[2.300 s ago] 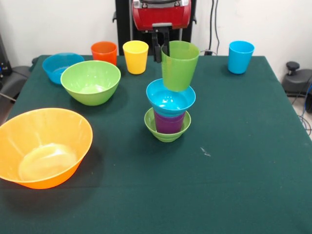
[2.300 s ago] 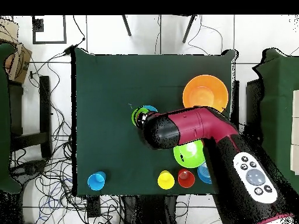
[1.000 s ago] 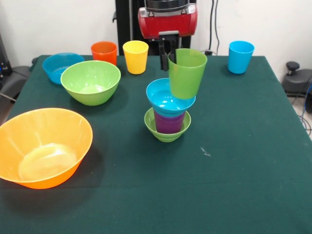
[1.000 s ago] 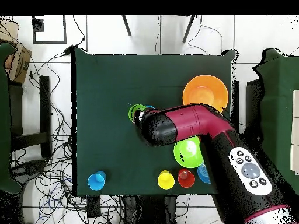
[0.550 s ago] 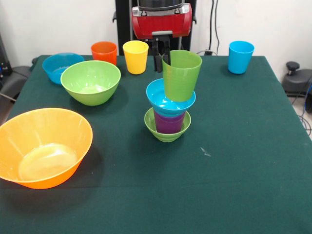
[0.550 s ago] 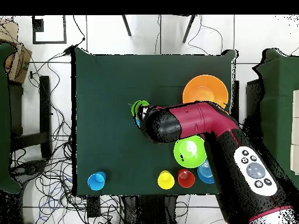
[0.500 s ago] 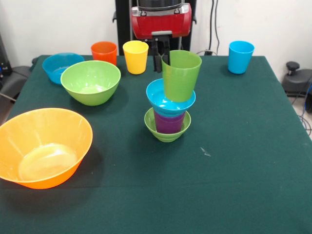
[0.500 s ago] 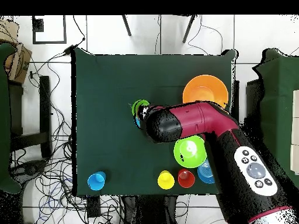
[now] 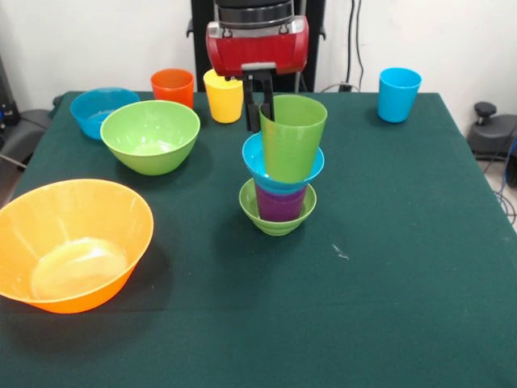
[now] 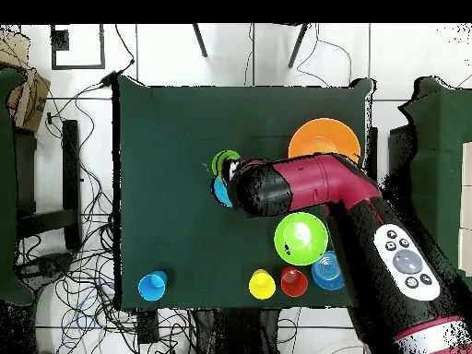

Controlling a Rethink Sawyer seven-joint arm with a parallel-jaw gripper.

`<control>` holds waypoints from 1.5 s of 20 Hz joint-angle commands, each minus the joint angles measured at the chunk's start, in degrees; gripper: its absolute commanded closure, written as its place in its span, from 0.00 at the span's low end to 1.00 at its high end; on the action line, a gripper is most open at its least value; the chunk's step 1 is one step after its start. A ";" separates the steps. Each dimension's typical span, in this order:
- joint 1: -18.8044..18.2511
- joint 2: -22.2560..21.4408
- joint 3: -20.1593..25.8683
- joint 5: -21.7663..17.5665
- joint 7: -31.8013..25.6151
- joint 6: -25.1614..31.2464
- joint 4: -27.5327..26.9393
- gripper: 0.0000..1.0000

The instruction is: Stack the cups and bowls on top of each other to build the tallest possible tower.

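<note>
The pincer (image 9: 257,101) pinches the rim of the green cup (image 9: 292,137) — light, thin, slippery plastic (best held by its rim) — which hangs tilted over the front rim of the small blue bowl (image 9: 257,158) atop the tower (image 9: 279,202) mid-table (image 9: 404,242).

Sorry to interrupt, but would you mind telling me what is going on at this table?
The robot's gripper holds a green cup by its rim, with the cup's base over the front rim of the small blue bowl. That bowl sits on a purple cup inside a small green bowl. The other cups and bowls stand apart on the table.
</note>
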 commanded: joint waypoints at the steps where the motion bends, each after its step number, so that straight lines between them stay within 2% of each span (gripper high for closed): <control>1: 2.07 3.32 -3.33 -8.74 -8.28 0.91 -3.44 1.00; 5: 2.13 4.62 -3.06 -10.90 -8.97 0.79 -4.25 1.00; 11: 1.15 4.33 -2.32 -11.58 -9.65 1.90 -3.33 1.00; 18: -1.23 3.90 -0.39 -10.37 -10.95 1.73 -1.75 1.00; 30: -1.88 0.61 1.07 -8.33 -9.74 2.21 2.25 1.00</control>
